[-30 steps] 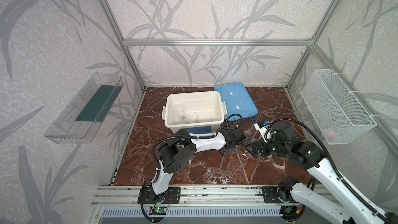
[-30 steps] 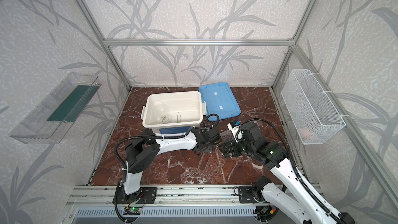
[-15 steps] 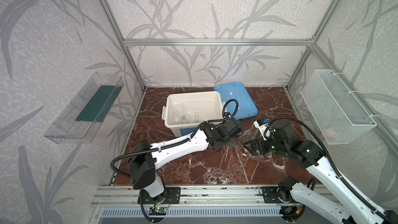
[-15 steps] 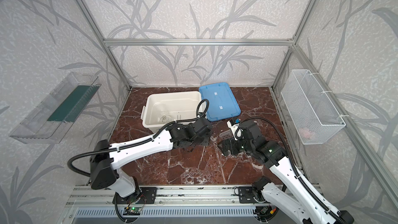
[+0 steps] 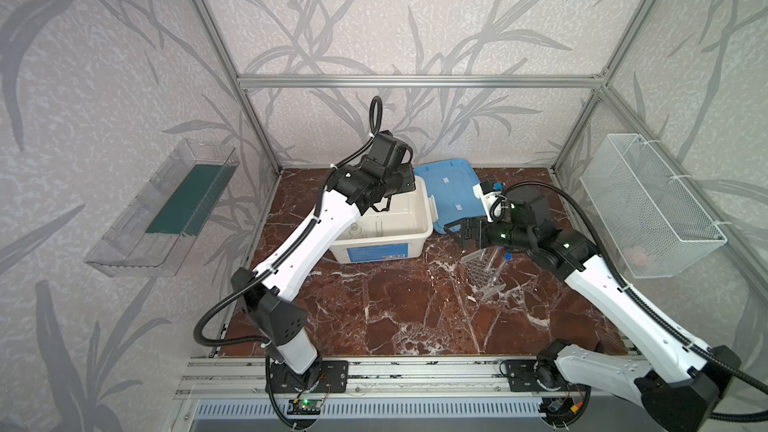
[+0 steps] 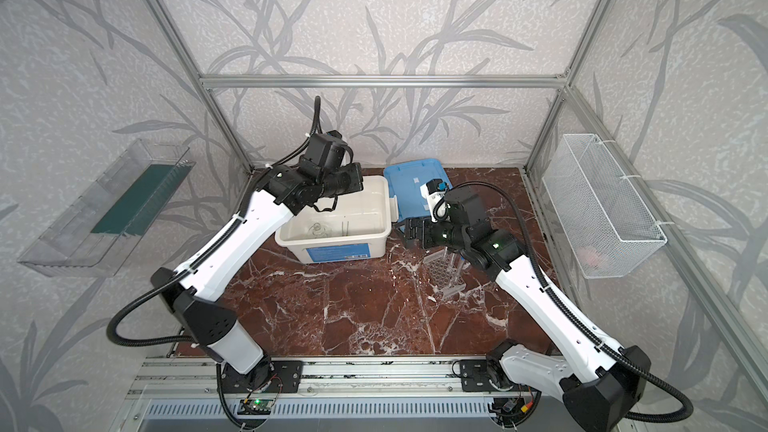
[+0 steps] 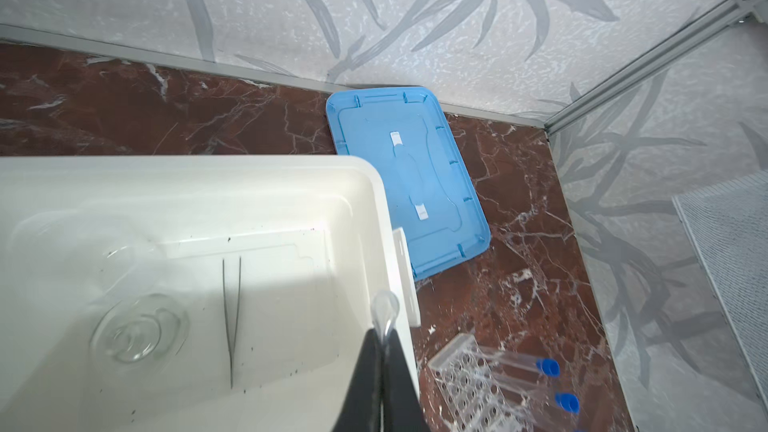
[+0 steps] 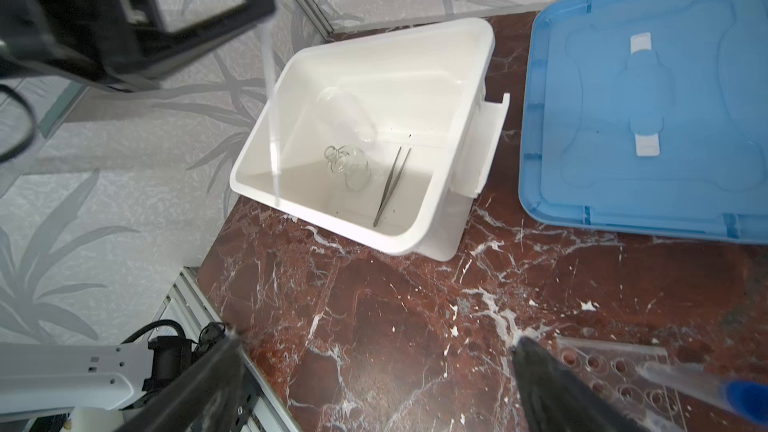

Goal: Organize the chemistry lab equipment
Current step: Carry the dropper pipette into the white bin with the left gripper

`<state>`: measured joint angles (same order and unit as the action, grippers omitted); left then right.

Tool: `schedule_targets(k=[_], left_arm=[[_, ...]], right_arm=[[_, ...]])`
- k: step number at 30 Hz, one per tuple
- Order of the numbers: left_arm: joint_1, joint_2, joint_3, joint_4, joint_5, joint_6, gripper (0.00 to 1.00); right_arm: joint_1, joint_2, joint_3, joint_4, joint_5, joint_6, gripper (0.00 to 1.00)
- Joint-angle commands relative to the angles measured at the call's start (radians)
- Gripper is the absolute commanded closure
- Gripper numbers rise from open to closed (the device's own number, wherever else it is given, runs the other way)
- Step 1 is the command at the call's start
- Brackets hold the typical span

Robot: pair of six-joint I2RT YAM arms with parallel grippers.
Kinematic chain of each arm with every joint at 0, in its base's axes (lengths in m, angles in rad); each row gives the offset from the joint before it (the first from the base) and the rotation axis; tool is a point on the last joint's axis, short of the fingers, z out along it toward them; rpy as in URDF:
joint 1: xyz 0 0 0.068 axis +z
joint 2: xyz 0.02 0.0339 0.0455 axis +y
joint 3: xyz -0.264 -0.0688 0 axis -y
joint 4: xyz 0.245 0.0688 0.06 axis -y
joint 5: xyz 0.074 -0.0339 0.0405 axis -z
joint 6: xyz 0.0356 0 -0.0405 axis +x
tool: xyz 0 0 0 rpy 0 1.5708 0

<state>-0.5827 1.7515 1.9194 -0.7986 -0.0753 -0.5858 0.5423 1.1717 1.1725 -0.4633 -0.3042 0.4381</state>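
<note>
A: On the left gripper (image 7: 381, 338), fingers pressed together on the thin clear rod (image 8: 272, 118). Rod sticks out past the fingertips and hangs near upright above the white tub (image 5: 428, 228).

B: Over which part?

A: In the left wrist view the tips sit over the tub's right rim. How far inside, can't tell.

B: Left arm pose?

A: Rises from the front-left of the tabletop (image 5: 395, 317). Forearm slants up over the tub's left side, wrist bent downward.

B: And the right gripper (image 8: 376, 338)?

A: Fingers spread wide, empty. It hovers over bare marble between the tub's right end and the clear tube rack (image 5: 482, 272), one finger just beside the rack's corner. Arm comes in from the front-right corner, forearm sloping up, gripper roughly level and pointing toward the tub.

B: Rest of the kit?

A: In the tub: small clear flask (image 7: 137, 334), clear beaker (image 8: 347, 114) on its side, thin grey tweezers (image 7: 232, 313) flat on the floor. Rack lies near the tabletop's right edge with blue-capped tubes (image 7: 547, 366) standing in it. Two caps show in the left wrist view.

B: Any writing?

A: A blue label (image 5: 376, 252) on the tub's front wall, print too small to read. The blue lid (image 5: 449, 189) lies flat by the back edge, beside the tub's right end, with two white tabs (image 7: 396, 139) on it.
</note>
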Motion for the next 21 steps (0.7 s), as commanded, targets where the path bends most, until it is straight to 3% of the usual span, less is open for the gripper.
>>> schedule_targets(k=[1, 8, 16, 21], left_arm=[[0.032, 0.133, 0.043, -0.088, 0.024, 0.050, 1.00], [0.052, 0.219, -0.029, 0.040, -0.005, 0.051, 1.00], [0.073, 0.278, -0.170, 0.223, 0.110, 0.014, 1.00], [0.072, 0.303, -0.244, 0.291, 0.108, -0.023, 1.00]], right_arm=[[0.002, 0.043, 0.042, 0.077, 0.007, 0.019, 0.01], [0.000, 0.122, 0.078, 0.095, 0.026, -0.018, 0.00], [-0.001, 0.188, 0.076, 0.121, -0.003, -0.053, 0.01], [-0.021, 0.173, 0.049, 0.135, 0.002, -0.068, 0.00]])
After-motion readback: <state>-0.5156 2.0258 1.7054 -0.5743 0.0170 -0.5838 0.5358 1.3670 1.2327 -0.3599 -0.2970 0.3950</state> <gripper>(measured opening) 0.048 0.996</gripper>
